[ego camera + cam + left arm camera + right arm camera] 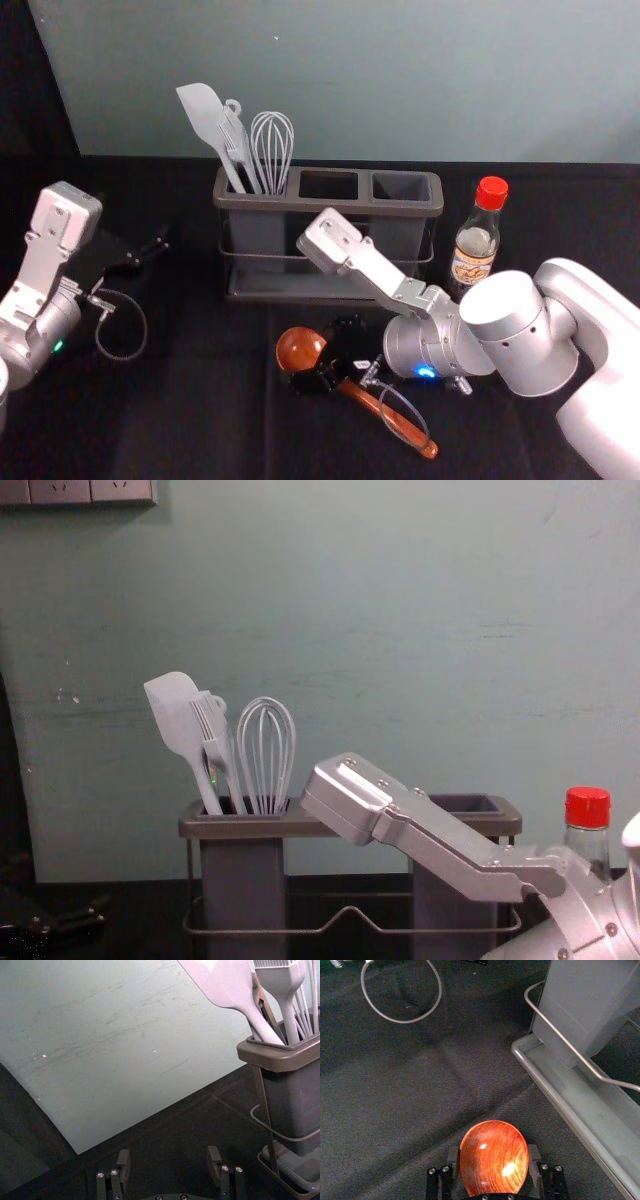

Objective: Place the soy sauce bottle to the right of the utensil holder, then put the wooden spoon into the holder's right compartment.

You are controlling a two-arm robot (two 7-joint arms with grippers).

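- The spoon point(358, 393) lies on the black cloth point(200, 425) in front of the holder point(288, 203), bowl towards the holder's middle, handle slanting off to the near right.
- The right gripper point(494, 1157) is down at the spoon's bowl end, its fingers parted, one on each side; it does not look clenched on the wood.
- The step in hand seems to be the grasp: the robot should centre over the neck and close evenly, since the round, glossy bowl could roll or slip out.
- A cable point(414, 439) loops over the handle and might snag as the spoon rises.
- The lift needs to clear the holder's rim before the spoon is turned handle-down over the right compartment point(401, 186); a tilted handle would catch the edge.
- The bottle point(475, 249) stands upright just right of the holder, so its part looks done. The right arm passes close in front, and a wide elbow swing could topple it.
- The spatula point(178, 720), brush point(214, 735) and whisk point(266, 750) stand in the left compartment, away from the target.
- The left gripper point(168, 1160) waits left of the holder, released and holding nothing.
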